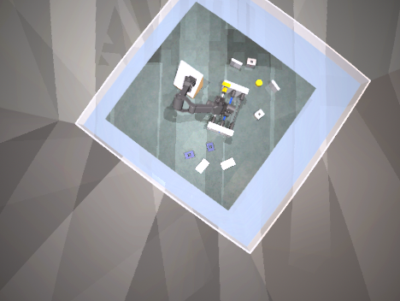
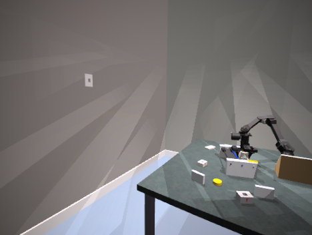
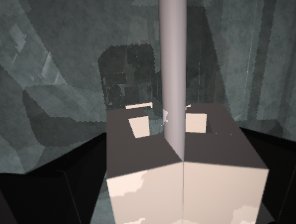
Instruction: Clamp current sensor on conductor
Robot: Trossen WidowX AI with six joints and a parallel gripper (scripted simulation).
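Observation:
The current sensor is a pale block with a dark top. In the wrist view its two halves meet along a straight seam. A pale grey conductor runs into it between the halves. My gripper is shut on the sensor, with a black finger against each side. The conductor stand has white end walls, and a yellow piece sits at one of them. I cannot read the LOAD marker or see the sensor's arrow; the latch is not visible.
A blue conductor runs near the gripper. A yellow disc, pale blocks and upright plates stand beyond the stand. Blue-violet pieces and white plates lie opposite. A large board stands by the arm's base.

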